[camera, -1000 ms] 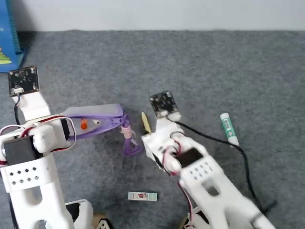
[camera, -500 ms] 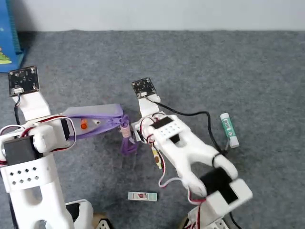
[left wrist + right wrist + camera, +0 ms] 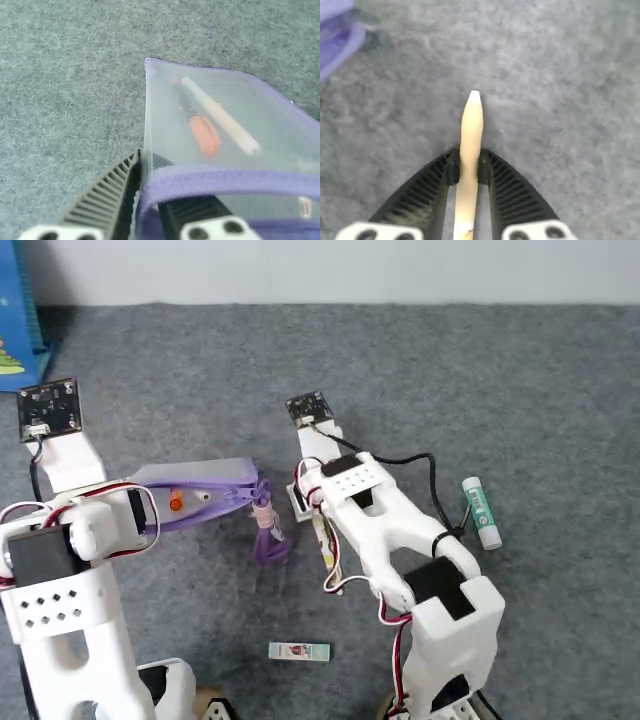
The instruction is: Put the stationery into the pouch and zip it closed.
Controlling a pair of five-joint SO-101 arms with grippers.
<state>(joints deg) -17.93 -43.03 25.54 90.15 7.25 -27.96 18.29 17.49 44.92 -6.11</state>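
Stationery nearest the arm bases is a small wrapped block (image 3: 299, 651) on the carpet. Farther out, the left gripper (image 3: 145, 165), arm stretched sideways, pinches the purple rim of the pouch (image 3: 225, 115). Beside its mouth the right gripper (image 3: 468, 162), arm folded down, clamps a cream pen (image 3: 471, 125); a glue stick (image 3: 481, 511) lies apart

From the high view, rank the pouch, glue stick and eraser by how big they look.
1. pouch: clearly largest, even with part of it hidden behind the arm.
2. glue stick and eraser: these look about alike, so I won't rank them.
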